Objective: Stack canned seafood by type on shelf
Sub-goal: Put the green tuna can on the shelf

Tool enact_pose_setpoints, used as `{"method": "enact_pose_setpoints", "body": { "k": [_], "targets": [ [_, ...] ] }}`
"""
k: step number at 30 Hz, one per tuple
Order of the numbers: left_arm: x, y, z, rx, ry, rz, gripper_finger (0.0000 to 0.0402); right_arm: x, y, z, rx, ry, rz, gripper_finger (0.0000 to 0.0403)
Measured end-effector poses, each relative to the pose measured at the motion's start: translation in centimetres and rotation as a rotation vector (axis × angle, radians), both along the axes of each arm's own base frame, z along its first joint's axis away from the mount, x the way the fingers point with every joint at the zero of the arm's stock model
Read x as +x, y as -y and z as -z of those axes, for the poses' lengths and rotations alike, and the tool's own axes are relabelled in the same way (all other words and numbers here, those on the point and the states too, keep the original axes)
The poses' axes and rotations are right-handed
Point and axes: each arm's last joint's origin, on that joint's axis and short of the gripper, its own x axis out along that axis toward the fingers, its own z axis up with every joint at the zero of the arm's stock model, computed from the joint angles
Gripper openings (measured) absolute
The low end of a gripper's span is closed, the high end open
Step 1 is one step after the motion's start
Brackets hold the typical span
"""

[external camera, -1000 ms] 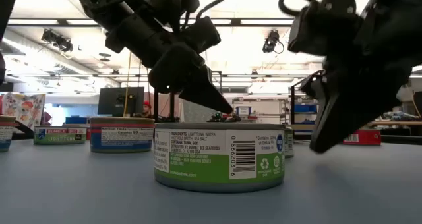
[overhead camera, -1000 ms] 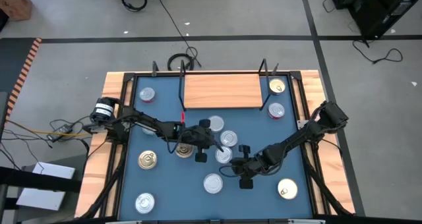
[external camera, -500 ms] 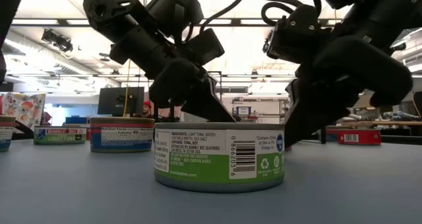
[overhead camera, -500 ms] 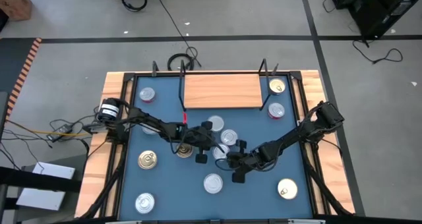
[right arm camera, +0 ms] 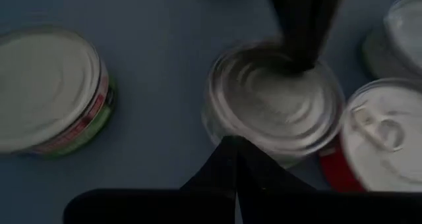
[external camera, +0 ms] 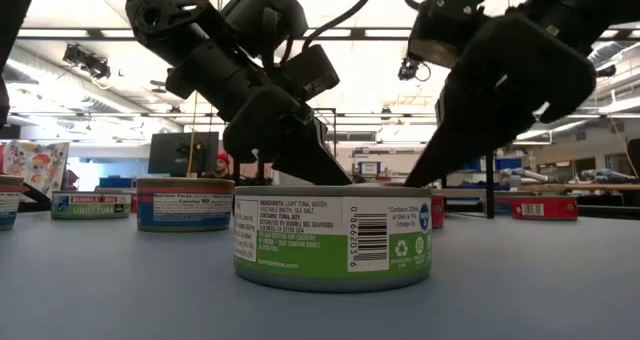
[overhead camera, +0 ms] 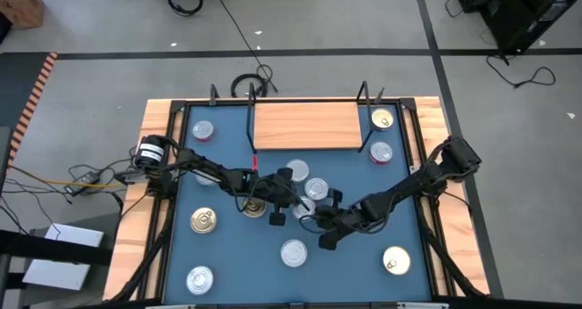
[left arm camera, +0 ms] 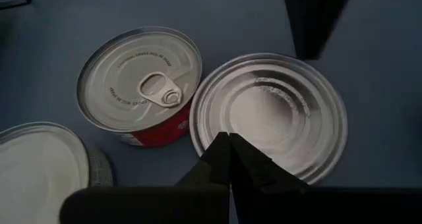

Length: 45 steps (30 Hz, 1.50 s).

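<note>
Several tins lie about the blue table; three crowd its middle. One of them is a plain silver-lidded tin (left arm camera: pixel 267 115), next to a red-sided tin (left arm camera: pixel 142 85) with a pull tab. My left gripper (left arm camera: pixel 229 145) is shut and points down at the silver tin's rim from the table's left. My right gripper (right arm camera: pixel 232 145) is shut and points at the same tin (right arm camera: pixel 273 102) from the right. In the high view both grippers meet at this tin (overhead camera: pixel 307 209). The light-wood shelf (overhead camera: pixel 306 125) stands at the far edge with nothing on it. My left gripper has its shut fingertips over the silver tin's rim (left arm camera: pixel 221 128), slanting down from the table's left; I cannot tell whether they touch it. My right gripper has its shut tips at the opposite side of the tin (right arm camera: pixel 227 128), slanting down from the right; touch cannot be told.
A green-labelled tin (external camera: pixel 333 235) stands close in front of the low camera and hides both fingertips. Gold-lidded tins (overhead camera: pixel 205 220) (overhead camera: pixel 396 261) (overhead camera: pixel 382 118) and silver ones (overhead camera: pixel 198 277) (overhead camera: pixel 380 151) sit toward the table's sides. The wooden rim (overhead camera: pixel 155 127) frames the table.
My right gripper has moved toward the table's left and slightly toward the far edge, up to the middle cluster, and has tipped so its fingers slant down at the silver tin. My left gripper has come down slightly toward the same tin. The silver tin has shifted slightly left and toward the far edge; the other tins have stayed in place.
</note>
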Motion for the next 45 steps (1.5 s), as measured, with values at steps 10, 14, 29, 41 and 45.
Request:
{"method": "enact_pose_setpoints", "body": {
  "k": [10,14,29,41,45],
  "targets": [
    [-0.6,-0.6,-2.1,0.009,0.038,-0.013,0.0003,0.0,-0.2,-0.3,0.035,-0.003,-0.051,0.0007],
    [-1.0,-1.7,-1.6,-0.041,0.057,-0.010,0.0003,0.0,-0.4,-0.3,0.046,-0.006,-0.067,0.0007],
    [-2.1,-2.9,0.0,-0.108,0.064,-0.024,0.0003,0.4,-0.8,1.0,0.077,-0.038,-0.145,0.0007],
    [-1.8,-2.6,1.3,-0.114,0.050,-0.011,0.0003,1.0,0.0,2.1,0.042,-0.036,-0.061,0.0007],
    [-1.7,-2.6,1.3,-0.112,0.056,-0.012,0.0003,1.1,0.3,2.1,0.049,-0.029,-0.042,0.0007]
  ]
}}
